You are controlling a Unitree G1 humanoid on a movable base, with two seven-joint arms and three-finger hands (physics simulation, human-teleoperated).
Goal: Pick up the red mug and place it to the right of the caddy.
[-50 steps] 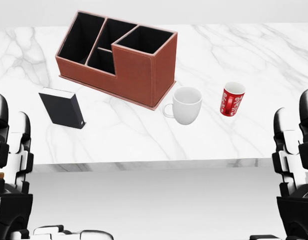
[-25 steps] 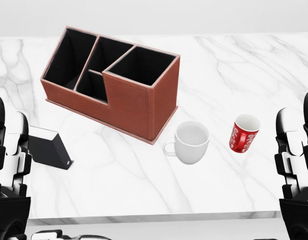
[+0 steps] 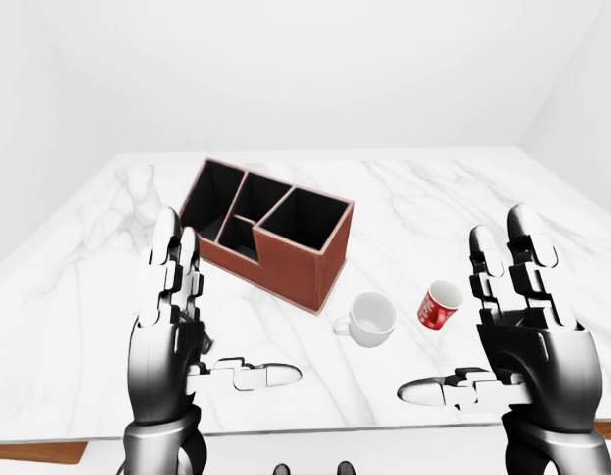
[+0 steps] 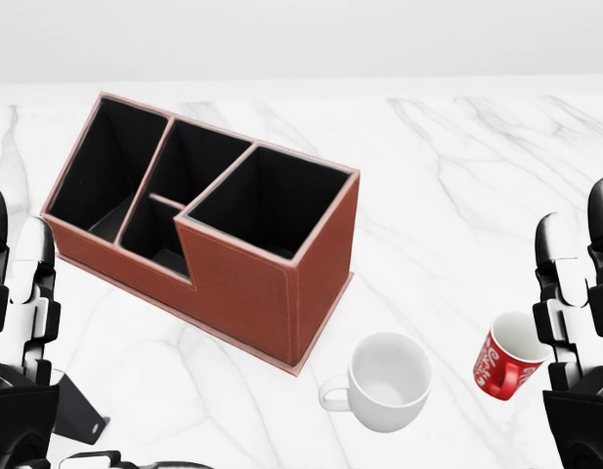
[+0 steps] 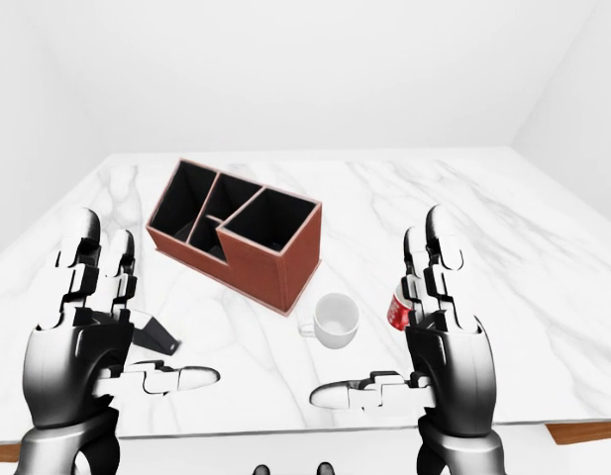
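The red mug (image 4: 504,364) with white patterning stands upright on the marble table (image 4: 457,166), at the lower right of the head view. The brown caddy (image 4: 244,266) with black compartments stands to its left, apart from it. A white mug (image 4: 390,382) stands between them. My right hand (image 3: 503,332) is open and empty, raised palm-in just to the right of the red mug; in the right-eye view it partly hides the mug. My left hand (image 3: 186,317) is open and empty, to the left of the caddy.
A black box (image 5: 152,335) lies on the table in front of the caddy's left end, partly hidden by my left hand. The table's near edge (image 3: 315,430) runs along the bottom of the eye views. White walls stand behind.
The camera has moved closer to the table: caddy, white mug and red mug have shifted down and grown larger in the head view. Both hands stay open at the view's edges.
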